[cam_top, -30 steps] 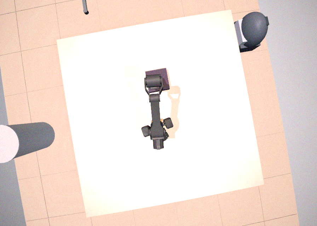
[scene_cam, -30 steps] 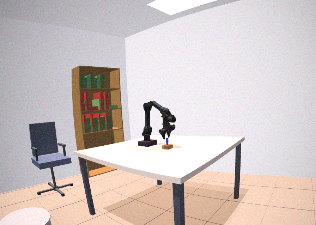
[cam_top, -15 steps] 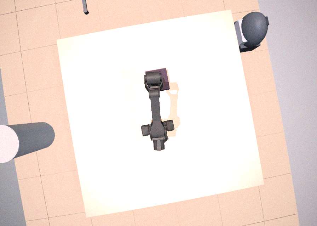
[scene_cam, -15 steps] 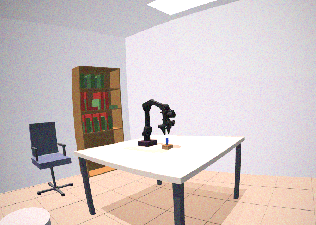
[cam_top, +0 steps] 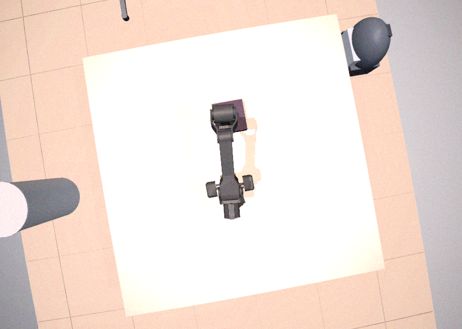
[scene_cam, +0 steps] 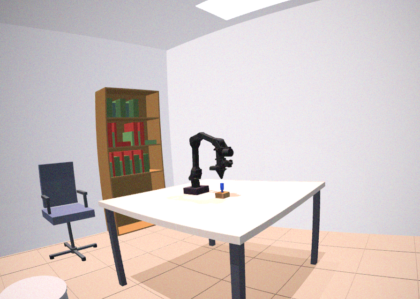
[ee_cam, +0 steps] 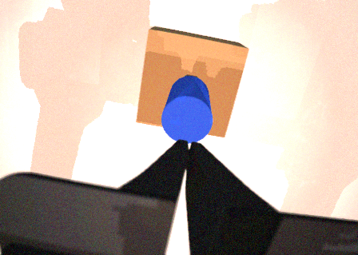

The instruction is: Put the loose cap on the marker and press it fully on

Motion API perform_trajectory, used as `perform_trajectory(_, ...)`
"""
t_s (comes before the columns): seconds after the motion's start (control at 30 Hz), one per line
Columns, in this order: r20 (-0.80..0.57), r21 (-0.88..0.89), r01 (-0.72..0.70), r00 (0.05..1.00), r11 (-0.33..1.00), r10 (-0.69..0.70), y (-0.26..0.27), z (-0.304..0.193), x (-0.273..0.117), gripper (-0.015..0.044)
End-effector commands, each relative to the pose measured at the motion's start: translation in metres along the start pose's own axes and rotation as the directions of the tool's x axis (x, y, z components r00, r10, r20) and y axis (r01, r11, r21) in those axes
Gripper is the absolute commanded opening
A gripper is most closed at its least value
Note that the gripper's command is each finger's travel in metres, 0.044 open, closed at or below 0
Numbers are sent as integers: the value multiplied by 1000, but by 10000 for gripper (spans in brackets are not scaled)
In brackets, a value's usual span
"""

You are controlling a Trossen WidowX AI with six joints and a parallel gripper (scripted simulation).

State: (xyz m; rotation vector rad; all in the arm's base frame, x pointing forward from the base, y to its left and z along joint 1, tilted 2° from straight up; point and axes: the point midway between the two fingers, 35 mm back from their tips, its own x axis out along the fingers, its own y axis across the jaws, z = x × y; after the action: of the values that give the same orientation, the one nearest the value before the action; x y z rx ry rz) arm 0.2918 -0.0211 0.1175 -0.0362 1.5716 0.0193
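Observation:
The blue cap (scene_cam: 221, 186) (ee_cam: 187, 119) stands upright over the marker; a short dark piece of the marker (scene_cam: 222, 190) shows below it in the exterior view. How firmly the cap sits cannot be told. The orange-brown holder block (scene_cam: 222, 195) (ee_cam: 159, 76) stands under them on the table. My gripper (scene_cam: 221, 177) (ee_cam: 187, 150) is shut and empty, pointing down, with its tips a little above the cap's top in the exterior view. In the top view the arm hides the cap and marker.
The arm's dark base (cam_top: 241, 122) (scene_cam: 196, 190) stands on the white table (cam_top: 156, 243) (scene_cam: 264, 200), behind the holder block in the exterior view. A bookshelf (scene_cam: 100, 153) and an office chair (scene_cam: 57, 183) stand beyond the table.

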Motion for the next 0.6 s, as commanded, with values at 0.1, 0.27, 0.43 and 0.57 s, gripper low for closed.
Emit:
perform_trajectory(0.1, 2, 3, 1, 1000, 1000, -1, 0, 0, 2, 0)
perform_trajectory(0.27, 2, 3, 1, 1000, 1000, -1, 0, 1, 8, 0)
perform_trajectory(0.43, 2, 3, 1, 1000, 1000, -1, 0, 1, 16, 0)
perform_trajectory(0.57, 2, 3, 1, 1000, 1000, -1, 0, 1, 22, 0)
